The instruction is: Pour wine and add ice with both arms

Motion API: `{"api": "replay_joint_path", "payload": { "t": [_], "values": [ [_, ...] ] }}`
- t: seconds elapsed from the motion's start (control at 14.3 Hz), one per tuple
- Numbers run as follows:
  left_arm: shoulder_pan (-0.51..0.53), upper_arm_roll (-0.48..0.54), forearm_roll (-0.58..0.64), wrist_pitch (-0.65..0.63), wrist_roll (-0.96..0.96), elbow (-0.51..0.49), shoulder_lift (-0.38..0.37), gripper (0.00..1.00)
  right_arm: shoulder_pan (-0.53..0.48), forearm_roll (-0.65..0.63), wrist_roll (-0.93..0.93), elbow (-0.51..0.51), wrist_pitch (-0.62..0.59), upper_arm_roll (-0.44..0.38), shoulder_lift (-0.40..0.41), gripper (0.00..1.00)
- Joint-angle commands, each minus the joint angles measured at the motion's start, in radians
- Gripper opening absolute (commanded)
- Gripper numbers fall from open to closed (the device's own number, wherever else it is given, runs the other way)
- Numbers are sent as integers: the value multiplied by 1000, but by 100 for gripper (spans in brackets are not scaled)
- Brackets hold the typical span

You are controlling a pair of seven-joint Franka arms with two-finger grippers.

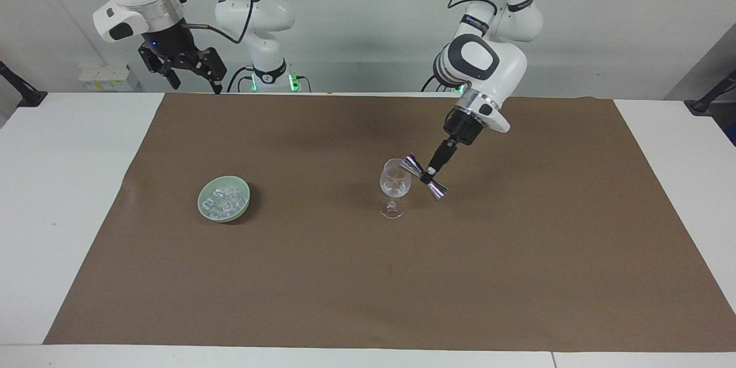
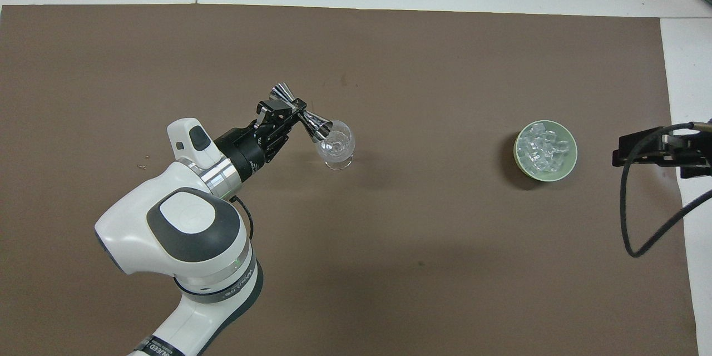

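Observation:
A clear stemmed wine glass (image 1: 394, 187) (image 2: 335, 147) stands upright near the middle of the brown mat. My left gripper (image 1: 428, 173) (image 2: 298, 109) is shut on the waist of a silver double-cone jigger (image 1: 424, 177) (image 2: 303, 114), which lies tilted with one cone's mouth at the glass rim. The ice (image 1: 225, 200) (image 2: 541, 147) is a heap of small clear cubes in a pale green bowl (image 1: 204, 209) (image 2: 568, 168) toward the right arm's end of the table. My right gripper (image 1: 192, 75) (image 2: 651, 151) waits open, high over the mat's right edge, about midway along it.
The brown mat (image 1: 517, 276) (image 2: 417, 55) covers most of the white table (image 1: 57, 184). A black cable (image 2: 639, 217) loops down from the right arm's wrist.

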Motion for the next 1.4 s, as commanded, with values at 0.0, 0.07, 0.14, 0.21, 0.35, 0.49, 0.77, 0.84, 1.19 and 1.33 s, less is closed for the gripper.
{"api": "replay_joint_path", "payload": {
  "t": [0.0, 0.07, 0.14, 0.21, 0.35, 0.49, 0.77, 0.84, 1.19, 1.33],
  "values": [
    [-20, 11, -10, 41, 45, 24, 14, 0, 2, 7, 13, -31, 22, -2, -26, 100],
    [-20, 11, -10, 41, 48, 25, 14, 0, 2, 7, 12, -31, 22, -2, -26, 100],
    [-20, 11, -10, 42, 65, 27, 14, 0, 2, 7, 13, -31, 22, -2, -26, 100],
    [-20, 8, -10, 47, 73, 33, 15, 0, 2, 7, 12, -31, 22, -2, -26, 100],
    [-20, 7, -10, 53, 76, 42, 17, 0, 2, 7, 12, -31, 22, -2, -26, 100],
    [-22, 4, -10, 60, 80, 51, 23, 0, 2, 7, 12, -31, 22, -2, -26, 100],
    [-20, -3, -9, 82, 125, 70, 37, 0, 2, 7, 12, -31, 22, -2, -26, 100],
    [-22, -7, -9, 93, 140, 76, 38, 0, 2, 7, 12, -31, 22, -2, -26, 100],
    [-22, -33, -10, 128, 204, 89, 46, 0, 2, 7, 12, -31, 22, -2, -26, 100],
    [-26, -35, -10, 137, 250, 96, 46, 0, 2, 7, 13, -31, 22, -2, -26, 100]
  ]
}}
